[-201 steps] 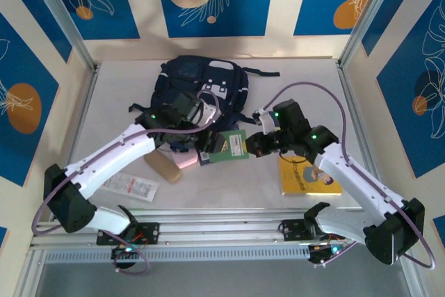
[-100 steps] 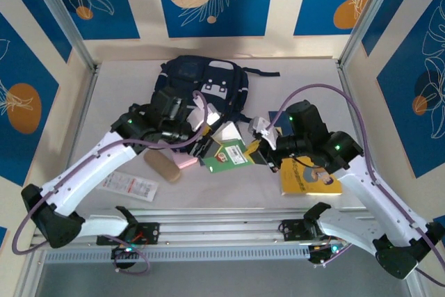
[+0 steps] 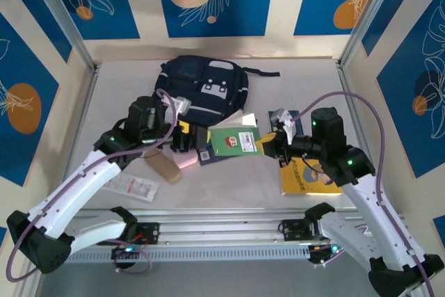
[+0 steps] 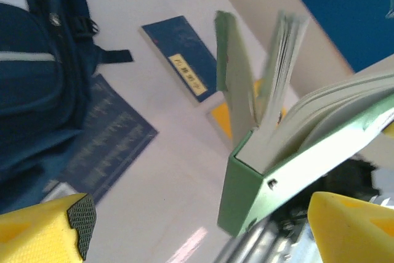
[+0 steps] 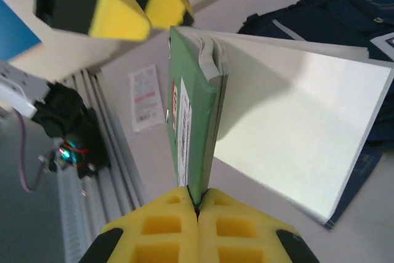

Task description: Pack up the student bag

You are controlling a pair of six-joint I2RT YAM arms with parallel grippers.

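Seemingly mid-carry: the right gripper (image 3: pixel 268 145) clamps the green book (image 3: pixel 233 140) by its cover — the left gripper (image 3: pixel 182 136) gapes at its 9 o'clock. Next likely needs an opening in the student bag (image 3: pixel 205 85), at 12 o'clock.

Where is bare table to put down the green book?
Bare table lies at the near edge, between the white packet and the yellow book. More lies in the far right corner, beside the student bag. Crowded: in front of the bag, where the left tool, the right tool holding the green book, a pink item and a tan case gather.
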